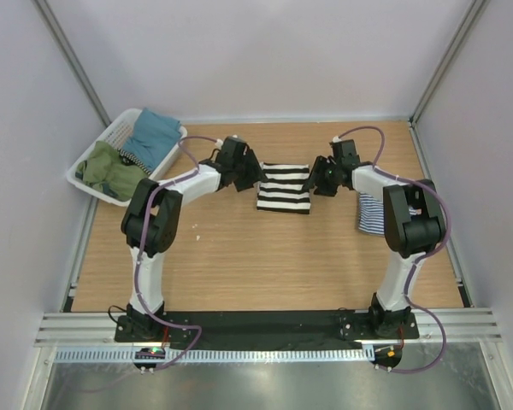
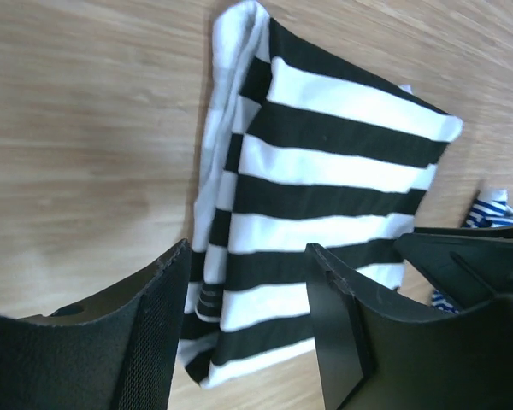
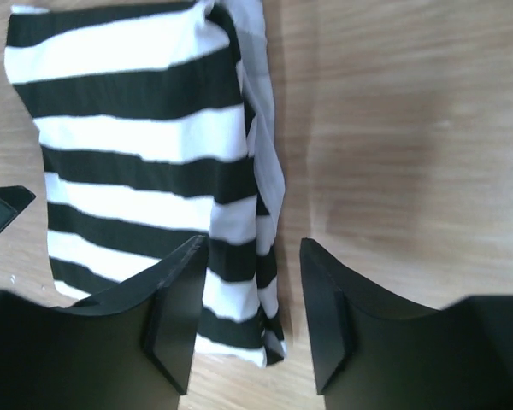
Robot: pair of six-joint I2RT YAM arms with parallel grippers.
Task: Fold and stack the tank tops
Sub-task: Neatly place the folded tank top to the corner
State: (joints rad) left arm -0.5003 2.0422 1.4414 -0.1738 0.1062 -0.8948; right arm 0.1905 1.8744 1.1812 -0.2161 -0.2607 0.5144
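The broad black-and-white striped tank top (image 1: 284,188) lies folded flat on the table's far middle. It also shows in the left wrist view (image 2: 325,196) and the right wrist view (image 3: 145,171). My left gripper (image 1: 255,175) is open over its left edge, and the jaws straddle that edge (image 2: 244,329). My right gripper (image 1: 316,178) is open over its right edge (image 3: 250,320). Neither holds cloth. The navy-and-white thin-striped tank top (image 1: 370,213) lies folded at the right, partly hidden by the right arm; a corner shows in the left wrist view (image 2: 492,209).
A white slatted basket (image 1: 87,160) at the far left holds teal (image 1: 154,135), green (image 1: 109,166) and striped clothes. White walls enclose the wooden table (image 1: 265,256). The arms' bases sit at the near edge.
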